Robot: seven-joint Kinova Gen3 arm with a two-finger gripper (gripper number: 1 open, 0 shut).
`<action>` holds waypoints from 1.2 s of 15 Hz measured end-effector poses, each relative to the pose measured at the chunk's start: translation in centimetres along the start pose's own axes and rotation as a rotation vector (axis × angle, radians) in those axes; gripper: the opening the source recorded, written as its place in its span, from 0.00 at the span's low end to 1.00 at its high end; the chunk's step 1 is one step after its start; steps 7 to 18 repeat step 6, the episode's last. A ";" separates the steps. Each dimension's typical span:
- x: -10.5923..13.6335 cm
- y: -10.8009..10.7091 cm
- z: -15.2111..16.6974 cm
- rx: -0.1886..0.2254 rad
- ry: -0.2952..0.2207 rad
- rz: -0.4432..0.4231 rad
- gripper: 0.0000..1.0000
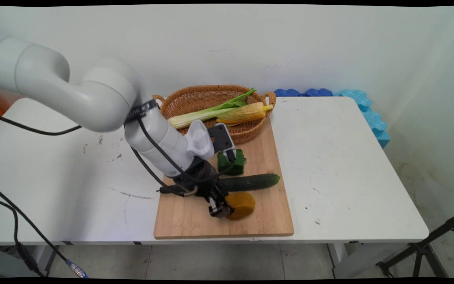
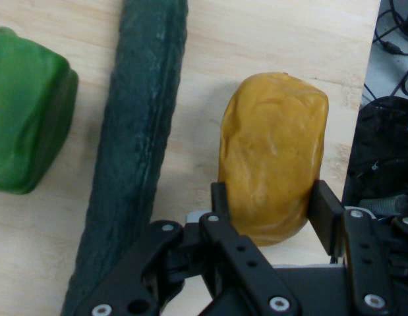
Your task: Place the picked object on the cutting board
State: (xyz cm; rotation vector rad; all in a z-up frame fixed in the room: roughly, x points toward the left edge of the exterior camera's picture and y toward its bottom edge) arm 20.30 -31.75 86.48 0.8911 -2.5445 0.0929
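Pincer (image 2: 268, 204) clamps yellow-brown potato (image 2: 273, 155) by one end, near cutting board's (image 1: 266, 225) front edge; shallow end grip, rounded skin, could slip or pivot toward cucumber (image 2: 134, 158).

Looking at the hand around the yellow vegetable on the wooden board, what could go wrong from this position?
1. The hand grips only the near end of the potato; most of it sticks out beyond the fingers, so it may tip or slip if lifted.
2. The cucumber lies close beside the potato; a sideways move could knock it and set it rolling on the cutting board.
3. Black cables hang near the board and might drag on it.
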 end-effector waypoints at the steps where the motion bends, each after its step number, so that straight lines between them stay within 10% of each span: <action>1: -0.1 0.1 0.2 0.000 -0.001 0.002 0.00; 2: -0.2 0.2 0.5 0.001 -0.002 0.006 0.00; 3: -0.2 0.2 0.8 0.002 0.000 0.010 1.00; 18: -0.2 0.4 1.1 0.002 0.004 0.023 1.00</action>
